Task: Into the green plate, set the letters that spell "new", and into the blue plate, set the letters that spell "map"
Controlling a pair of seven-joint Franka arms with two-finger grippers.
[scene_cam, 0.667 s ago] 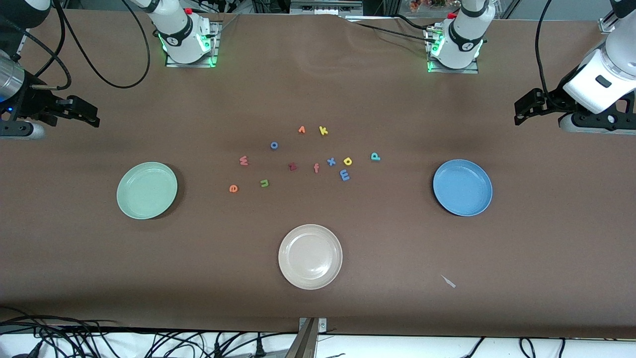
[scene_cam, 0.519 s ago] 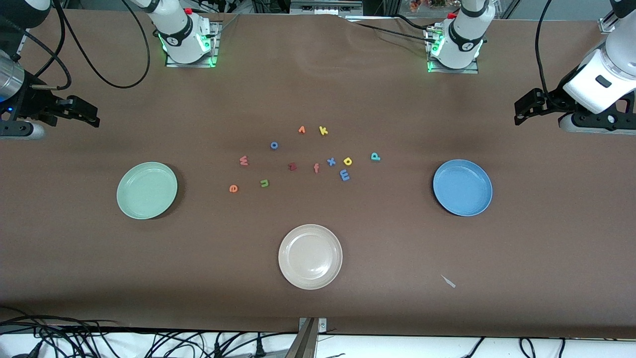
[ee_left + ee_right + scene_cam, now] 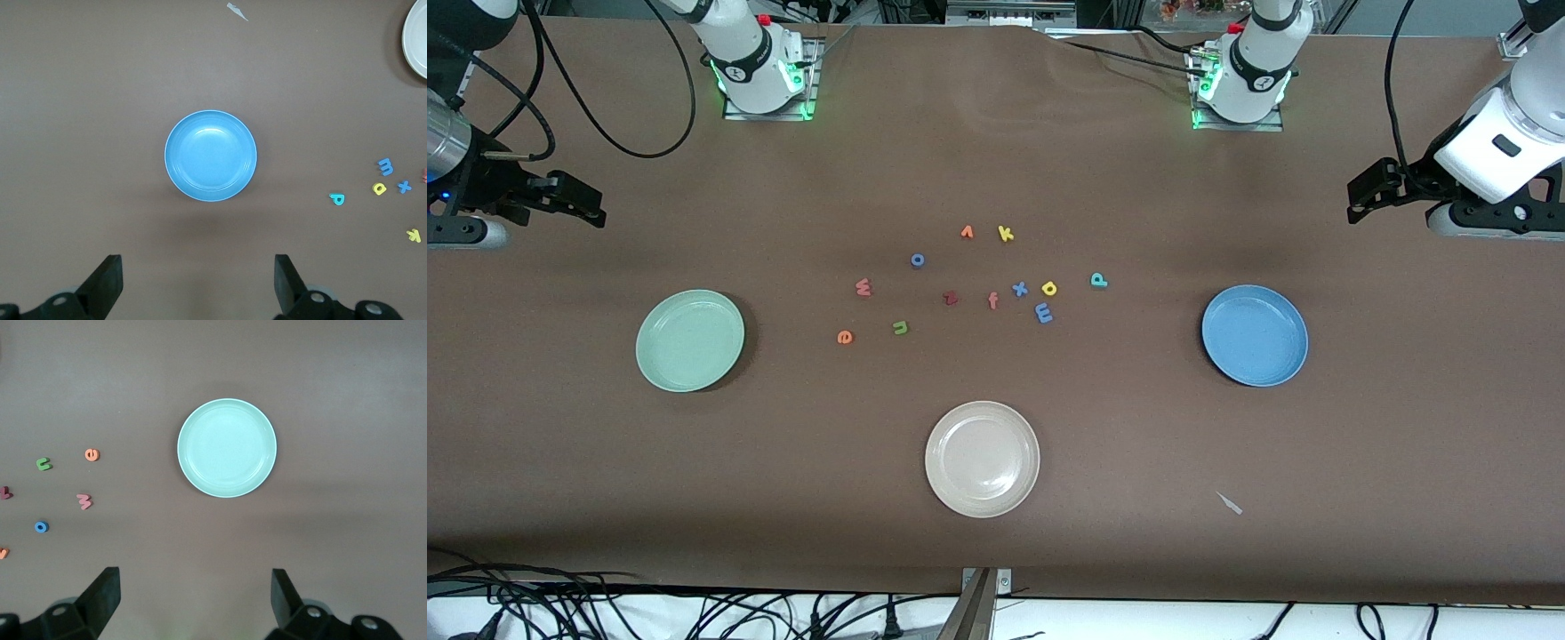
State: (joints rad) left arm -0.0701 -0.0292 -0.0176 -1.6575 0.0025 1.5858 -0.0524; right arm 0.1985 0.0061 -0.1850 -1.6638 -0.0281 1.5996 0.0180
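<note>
The green plate lies empty toward the right arm's end, the blue plate empty toward the left arm's end. Between them lie the small foam letters: pinkish w, orange e, green n, light-blue m, yellow a, teal p. My right gripper hangs open and empty high over bare cloth, with the green plate in its wrist view. High over the cloth at its own end, my left gripper is open too and holds nothing, looking down on the blue plate.
A cream-white plate sits nearest the front camera, mid-table. Other letters lie among the task ones: blue x, pinkish-red f, dark-red z, blue o, yellow k. A small paper scrap lies near the front edge.
</note>
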